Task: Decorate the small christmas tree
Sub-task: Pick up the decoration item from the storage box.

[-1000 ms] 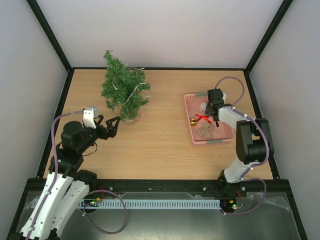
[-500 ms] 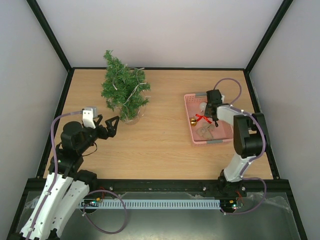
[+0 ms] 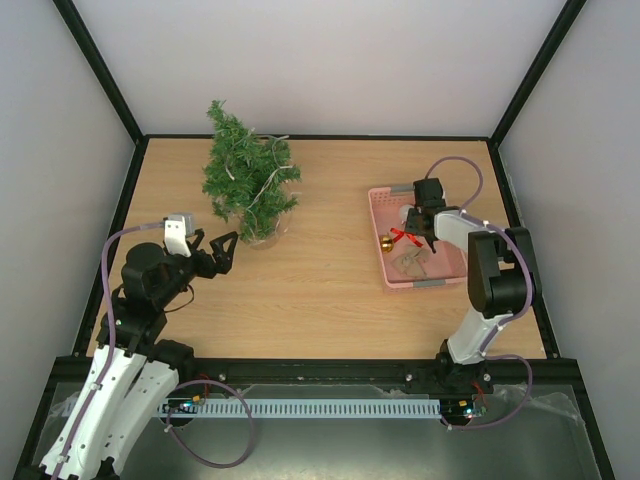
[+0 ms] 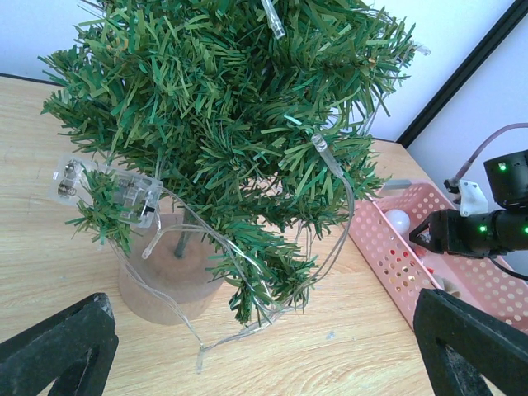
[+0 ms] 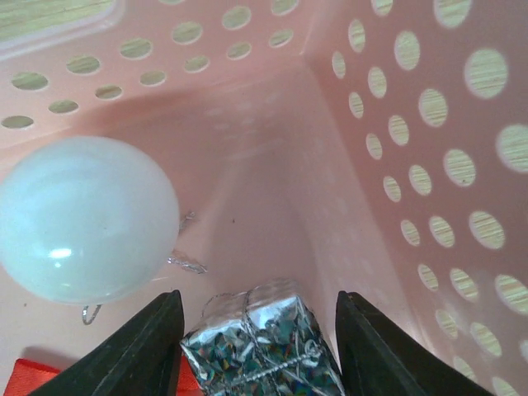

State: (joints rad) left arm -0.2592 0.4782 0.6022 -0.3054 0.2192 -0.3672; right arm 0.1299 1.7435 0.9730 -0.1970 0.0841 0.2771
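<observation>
Far-left on the table (image 3: 320, 290): small christmas tree (image 3: 245, 185), light string (image 4: 334, 165) only, no ornaments | left gripper (image 4: 260, 330) gapes empty beside it | right gripper (image 3: 418, 232) down in pink basket (image 5: 429, 124), bracketing silver gift box (image 5: 262, 342), can't tell if it's pinching | hanging all ahead.

The worktop (image 3: 320, 290) is a light wood-grain board. A pink perforated basket (image 4: 396, 264) stands on its right half.

Basket contents:
- A white ball (image 5: 87, 219) lies at the far end, near a corner.
- A silver foil gift box (image 5: 264, 346) lies just beside the ball.
- A red bow (image 3: 403, 237) lies mid-basket.
- A gold bell (image 3: 385, 243) sits at the left wall.
- A tan item (image 3: 410, 262) lies nearer the near end; its type cannot be determined.

A clear-wired light string (image 4: 334, 165) with a transparent battery box (image 4: 107, 190) hangs over the left half of the worktop.
</observation>
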